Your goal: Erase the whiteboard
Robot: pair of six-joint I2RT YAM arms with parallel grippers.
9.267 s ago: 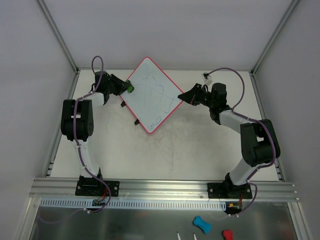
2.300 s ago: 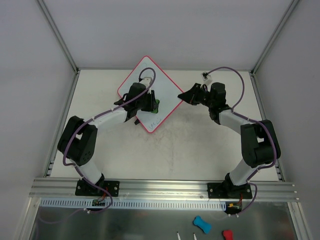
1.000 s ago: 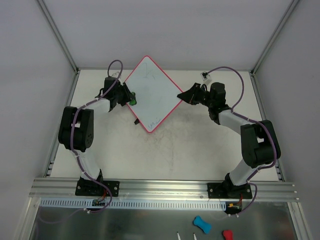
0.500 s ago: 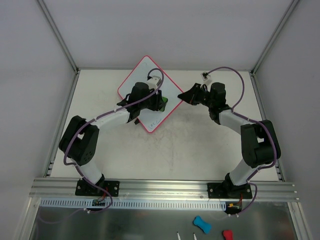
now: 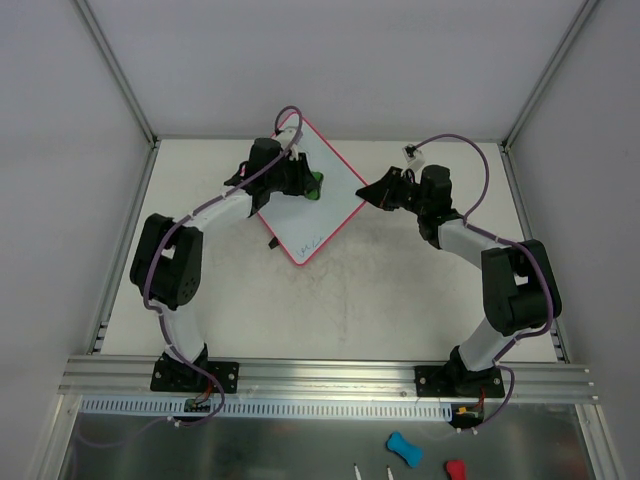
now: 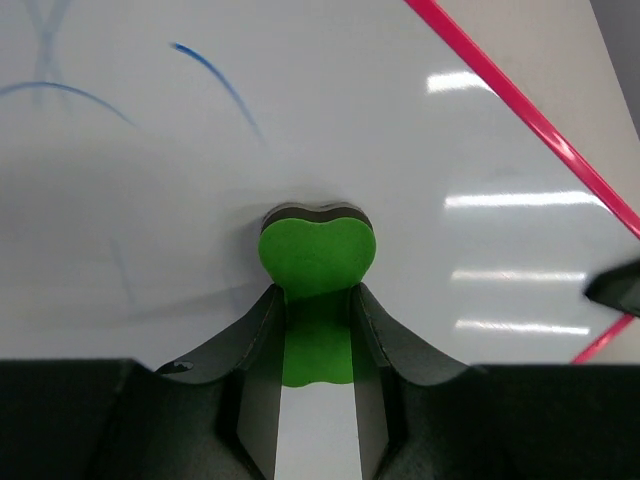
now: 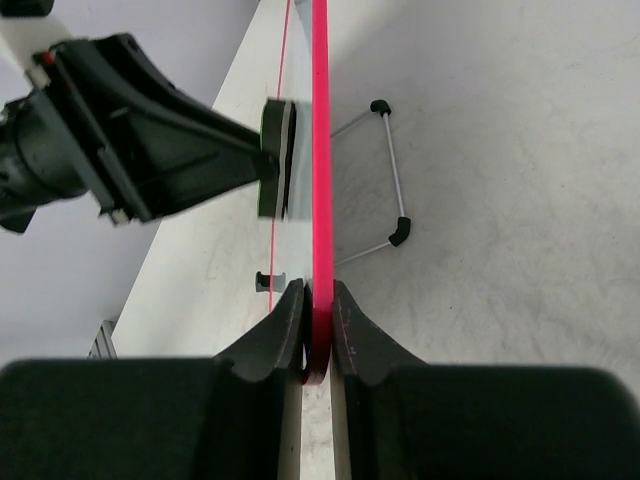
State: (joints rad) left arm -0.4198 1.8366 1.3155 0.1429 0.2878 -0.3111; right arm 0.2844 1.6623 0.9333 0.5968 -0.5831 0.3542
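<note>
The whiteboard (image 5: 318, 212), white with a red-pink rim, lies as a diamond at the back of the table. My left gripper (image 5: 308, 183) is shut on a small green eraser (image 6: 316, 262), whose head presses flat on the board's middle. Faint blue pen strokes (image 6: 215, 78) show ahead of the eraser, and small marks (image 5: 311, 242) sit near the board's near corner. My right gripper (image 7: 318, 300) is shut on the whiteboard's rim (image 7: 321, 160) at its right corner (image 5: 362, 190), seen edge-on in the right wrist view.
A wire stand with black tips (image 7: 390, 170) shows beside the board's edge. Two black clips (image 5: 272, 243) sit on its lower left edge. Grey walls close the table at the back and sides. A blue eraser (image 5: 403, 448) and a red one (image 5: 455, 469) lie below the front rail.
My left gripper with the green eraser swept from the board's left corner out to its middle right, and now sits a little higher, near the middle. The right gripper and board stayed put.
</note>
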